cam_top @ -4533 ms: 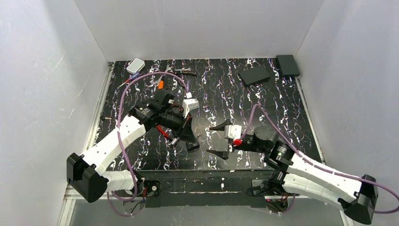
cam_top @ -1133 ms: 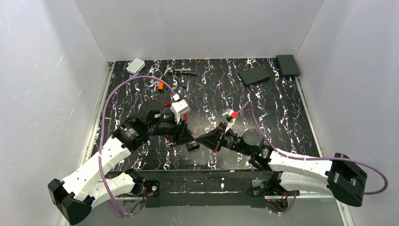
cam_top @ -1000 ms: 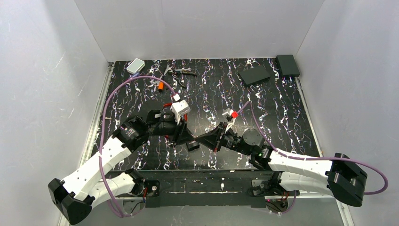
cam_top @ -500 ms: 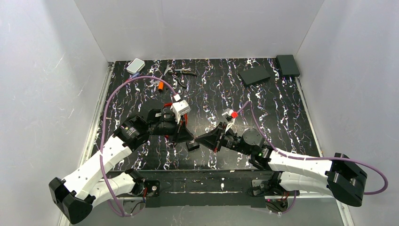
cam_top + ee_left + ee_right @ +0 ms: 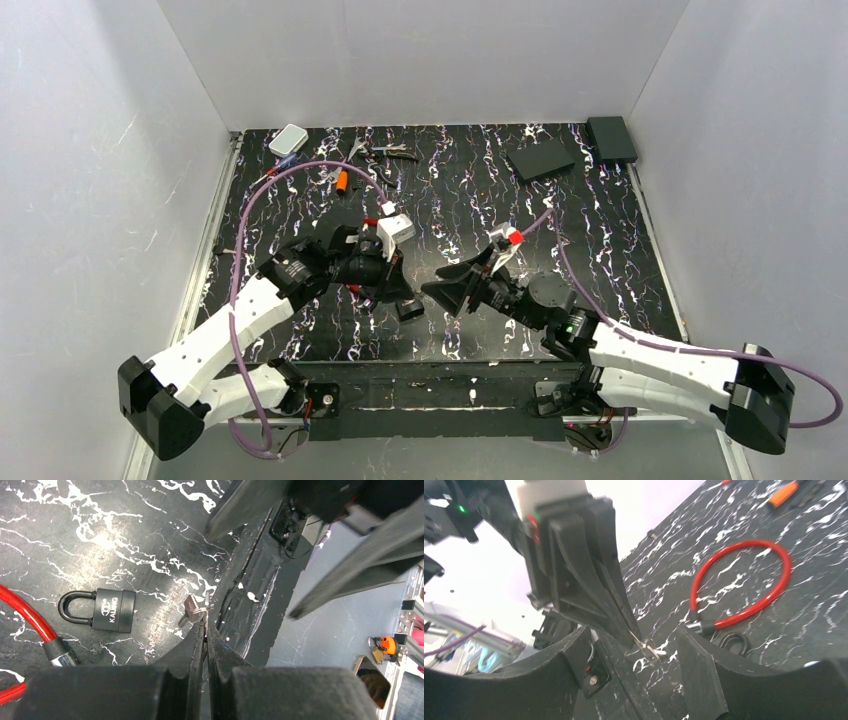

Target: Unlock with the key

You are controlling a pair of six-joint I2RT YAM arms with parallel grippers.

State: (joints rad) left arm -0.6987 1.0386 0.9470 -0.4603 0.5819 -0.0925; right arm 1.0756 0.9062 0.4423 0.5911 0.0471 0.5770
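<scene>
Left gripper [image 5: 205,627] pinching key [image 5: 196,607], plain only from wrist cameras, padlock [image 5: 112,611] at its nine o'clock, right gripper [image 5: 634,632] spread wide

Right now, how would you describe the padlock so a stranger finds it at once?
On the black marbled table, look near the front edge, close to the left gripper holding the key. The padlock lies flat beside a red cable; it alone is a black block with a shackle and white lettering.

Black tabletop with white marble veining [image 5: 600,230], centre of frame. Plain white panel walls [image 5: 430,60] enclosing left, rear, right; even, diffuse light.
</scene>
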